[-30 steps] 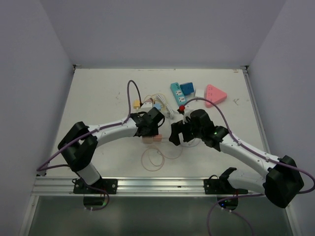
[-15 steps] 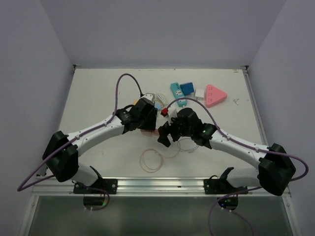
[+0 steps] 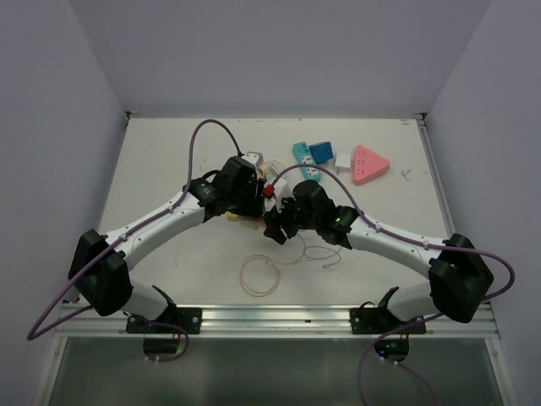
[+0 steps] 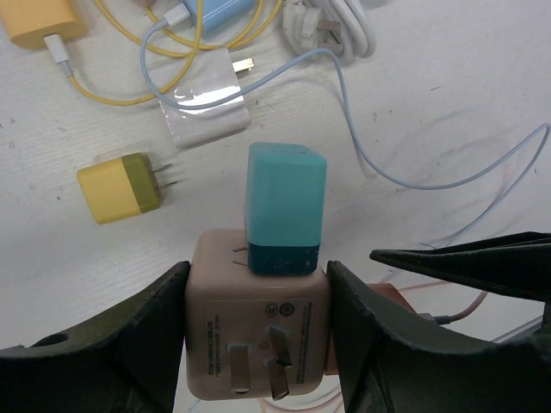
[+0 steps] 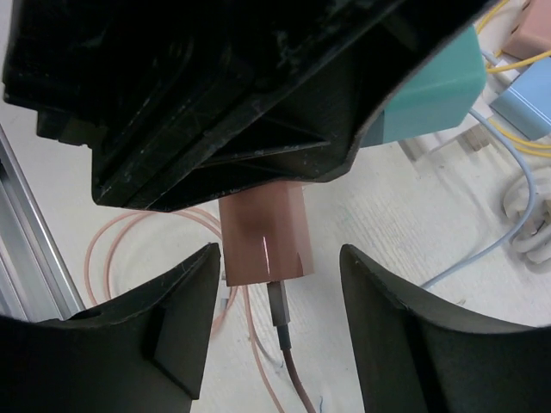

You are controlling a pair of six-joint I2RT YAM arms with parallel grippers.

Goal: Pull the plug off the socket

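Note:
My left gripper [image 4: 258, 275] is shut on a beige cube socket [image 4: 258, 331], held above the table with its metal prongs facing the camera. A teal plug [image 4: 284, 211] sticks out of its far face. A pink plug [image 5: 263, 237] with a brown cable juts from its side; only a sliver of this pink plug [image 4: 392, 297] shows in the left wrist view. My right gripper [image 5: 280, 258] straddles the pink plug: the left finger is almost against it and a gap remains on the right. From above, both grippers meet at the socket [image 3: 250, 220].
Below the socket lie a yellow plug [image 4: 120, 188], a white charger [image 4: 205, 107], yellow and blue cables and a white coiled cord [image 4: 344, 26]. A teal strip [image 3: 303, 154], a blue cube [image 3: 321, 152] and a pink triangular socket [image 3: 369, 163] sit farther back. A pink cable loop [image 3: 262, 275] lies near.
The right gripper has moved to the left, and the left gripper has risen, carrying the socket. The right gripper has come around the pink plug and its jaws have narrowed.

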